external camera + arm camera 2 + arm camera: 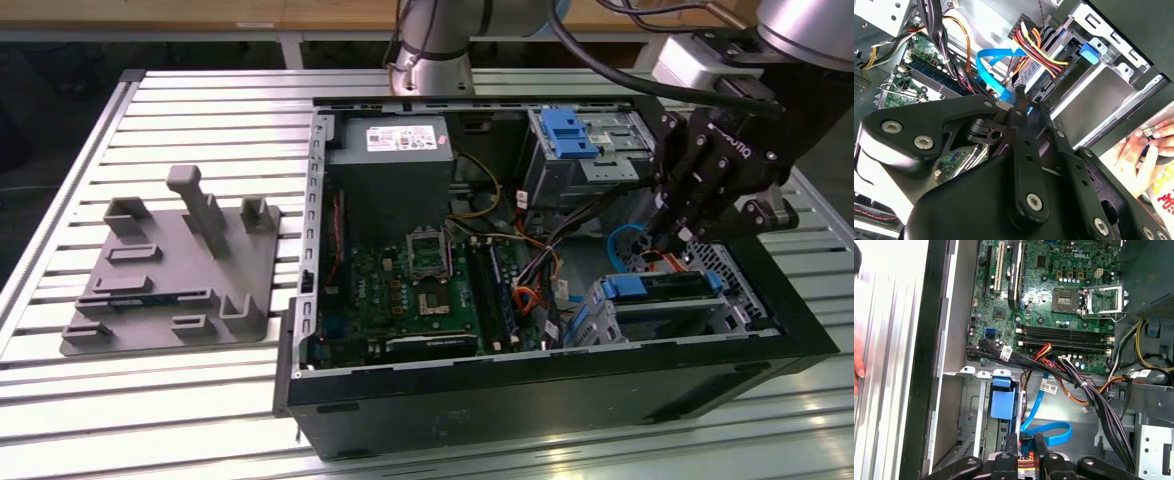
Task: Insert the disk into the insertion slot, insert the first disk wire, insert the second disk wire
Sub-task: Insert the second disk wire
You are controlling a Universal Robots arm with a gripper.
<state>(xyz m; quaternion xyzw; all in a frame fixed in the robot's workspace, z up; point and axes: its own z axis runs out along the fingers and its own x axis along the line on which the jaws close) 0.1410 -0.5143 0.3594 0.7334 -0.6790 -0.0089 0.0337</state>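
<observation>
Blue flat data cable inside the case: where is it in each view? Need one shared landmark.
Exterior view: the blue cable curls beside the gripper, on the exterior view's left.
Second wrist view: it loops next to the red-yellow wires.
First wrist view: it loops near the disk's blue frame.
Shared landmark: green motherboard.

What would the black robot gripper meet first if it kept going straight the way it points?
Probably the flat blue ribbon cable just ahead of the gripper, beside the disk's bright blue plastic frame; depth is unclear.
</observation>
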